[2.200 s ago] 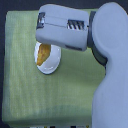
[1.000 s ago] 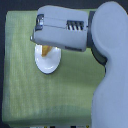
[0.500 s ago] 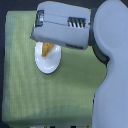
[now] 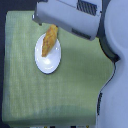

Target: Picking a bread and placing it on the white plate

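Observation:
The bread (image 4: 49,41), golden-brown and elongated, lies slanted on the white plate (image 4: 49,62). Its upper end reaches over the plate's far rim. The plate rests on a green cloth (image 4: 75,85). My gripper (image 4: 51,21) is the grey housing at the top of the exterior view, just above the bread's upper end. The fingers are hidden by the housing, so I cannot see whether they touch the bread or how the jaws stand.
The robot's white body (image 4: 116,75) fills the exterior view's right side. The green cloth ends at a dark strip (image 4: 2,65) along the exterior view's left edge and near the bottom edge.
The arm has drawn back toward the top of the view, uncovering most of the bread. The bread has shifted up and to the right on the plate, and the plate has stayed in place.

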Available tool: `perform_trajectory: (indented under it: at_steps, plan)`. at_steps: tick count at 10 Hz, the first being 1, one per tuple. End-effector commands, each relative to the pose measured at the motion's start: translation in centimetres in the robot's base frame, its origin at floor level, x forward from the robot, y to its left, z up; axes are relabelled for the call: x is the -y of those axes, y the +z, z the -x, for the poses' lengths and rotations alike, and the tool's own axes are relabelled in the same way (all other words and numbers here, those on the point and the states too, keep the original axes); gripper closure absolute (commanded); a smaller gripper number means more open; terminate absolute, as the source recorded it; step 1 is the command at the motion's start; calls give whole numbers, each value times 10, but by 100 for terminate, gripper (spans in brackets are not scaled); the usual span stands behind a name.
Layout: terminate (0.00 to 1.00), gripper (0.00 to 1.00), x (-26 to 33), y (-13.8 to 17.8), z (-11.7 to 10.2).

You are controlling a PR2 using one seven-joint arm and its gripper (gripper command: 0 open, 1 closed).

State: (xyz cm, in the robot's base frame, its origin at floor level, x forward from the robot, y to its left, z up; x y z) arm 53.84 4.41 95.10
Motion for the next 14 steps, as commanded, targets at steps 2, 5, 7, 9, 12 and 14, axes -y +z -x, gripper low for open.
perform_trajectory:
  at_steps: [2,5,7,9,12,14]
  plan:
    - [0,0,85,45,-5]
    - [0,0,150,36,1]
    - [0,0,206,29,10]
    - [0,0,263,23,19]
    - [0,0,303,11,37]
    - [0,0,313,4,52]
